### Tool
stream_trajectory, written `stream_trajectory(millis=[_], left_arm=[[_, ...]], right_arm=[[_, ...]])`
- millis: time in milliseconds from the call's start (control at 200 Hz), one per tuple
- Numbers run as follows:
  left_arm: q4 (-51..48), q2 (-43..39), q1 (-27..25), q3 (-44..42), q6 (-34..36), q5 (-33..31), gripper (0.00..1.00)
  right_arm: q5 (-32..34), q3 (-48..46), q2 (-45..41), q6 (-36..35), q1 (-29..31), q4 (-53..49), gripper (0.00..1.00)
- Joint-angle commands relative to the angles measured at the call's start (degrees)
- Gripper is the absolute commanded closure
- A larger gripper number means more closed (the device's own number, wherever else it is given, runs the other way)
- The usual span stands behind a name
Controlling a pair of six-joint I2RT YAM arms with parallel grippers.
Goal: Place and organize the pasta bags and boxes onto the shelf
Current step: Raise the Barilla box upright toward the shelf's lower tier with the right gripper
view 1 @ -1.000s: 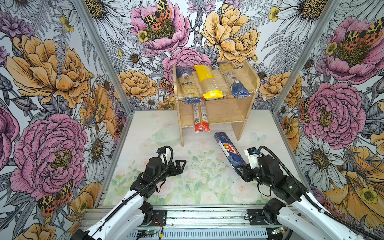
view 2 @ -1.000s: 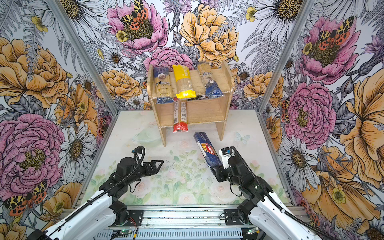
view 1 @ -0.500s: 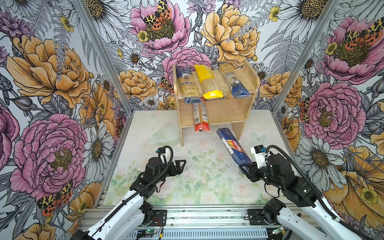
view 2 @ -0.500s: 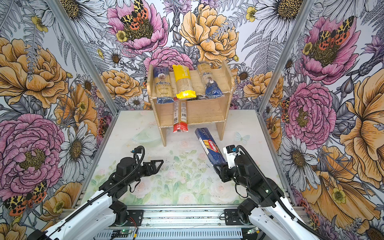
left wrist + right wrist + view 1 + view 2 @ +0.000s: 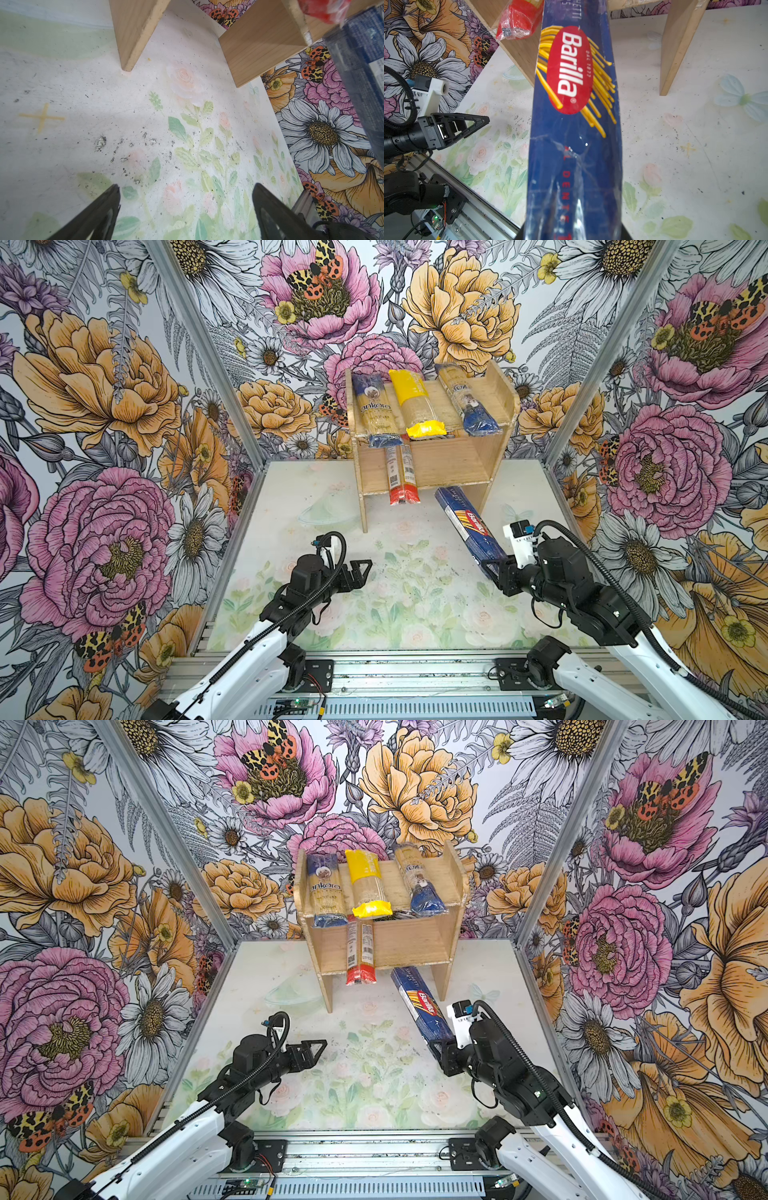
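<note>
Holding the Barilla pack right of centre in both top views, my right jaws clamped on its near end, far end by the shelf's lower tier. My left jaws stand apart above the worktop.

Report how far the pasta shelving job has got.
Done: the ankara bag, yellow-ended bag and slimmer blue-ended bag lie on the shelf's top tier. The red-ended pack lies on the lower tier, overhanging its front.
In hand: the right gripper is shut on the Barilla pack, its far end near the lower tier's front edge. The left gripper is open and empty.
Left: set that pack on the lower tier.
</note>
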Motion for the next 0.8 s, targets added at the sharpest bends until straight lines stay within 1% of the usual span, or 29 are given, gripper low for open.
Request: stream_trajectory(millis=[0,350,485,796], left_arm=[[0.69,-0.05,0.47,-0.71,0.39,0.59,0.01],[0.93,0.44,0.54,-0.44,0.40,0.43,0.01],[1.37,1.24,0.55,-0.36,0.37,0.54,0.01],[2.40,2.75,0.58,-0.16,0.40,0.84,0.01]], right_arm=[[2.07,6.23,-0.14,-2.59,0.28,9.98,1.00],[6.27,11.20,3.67,-4.14,0.21,10.16,1.00],[9.07,12.16,4.19,-4.23,0.28,10.33,1.00],[12.65,13.32,5.99,-4.14,0.21,11.34,1.00]])
